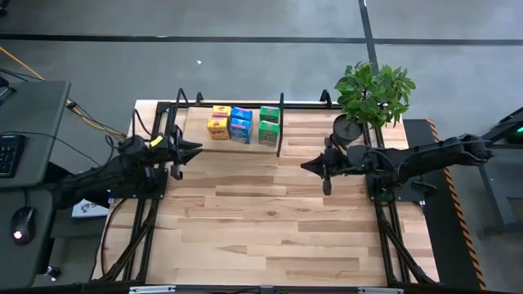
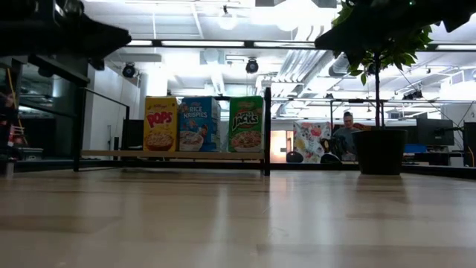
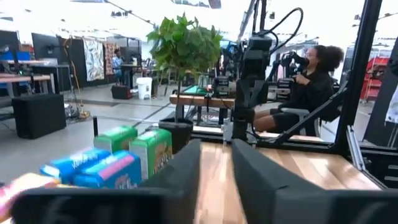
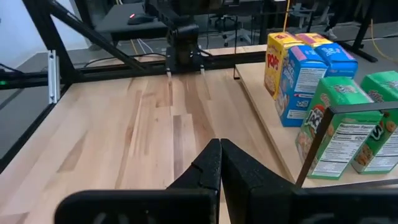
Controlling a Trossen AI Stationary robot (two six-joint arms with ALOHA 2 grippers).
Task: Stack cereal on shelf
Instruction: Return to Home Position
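On shelf [image 1: 196, 137] | cereal [image 1: 241, 119]: 2 yellow [image 1: 218, 123], 2 blue [image 1: 240, 131], 2 green [image 1: 269, 126] | left jaws ajar | right jaws closed

Table [image 1: 270, 220]: shelf [image 1: 194, 124] at 12 o'clock, plant pot [image 1: 347, 129] at 2. On shelf: 6 cereal boxes [image 1: 240, 125], yellow/blue/green pairs.

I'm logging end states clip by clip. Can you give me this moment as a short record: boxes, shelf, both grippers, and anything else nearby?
cereal: six upright boxes in a yellow pair, blue pair and green pair, side by side
shelf: holds all six boxes
divider: beside the green pair
left gripper: over the table near the yellow pair, fingers apart, holding nothing
right gripper: over the table on the potted plant's side of the divider, shut, empty
person: seated beyond the table
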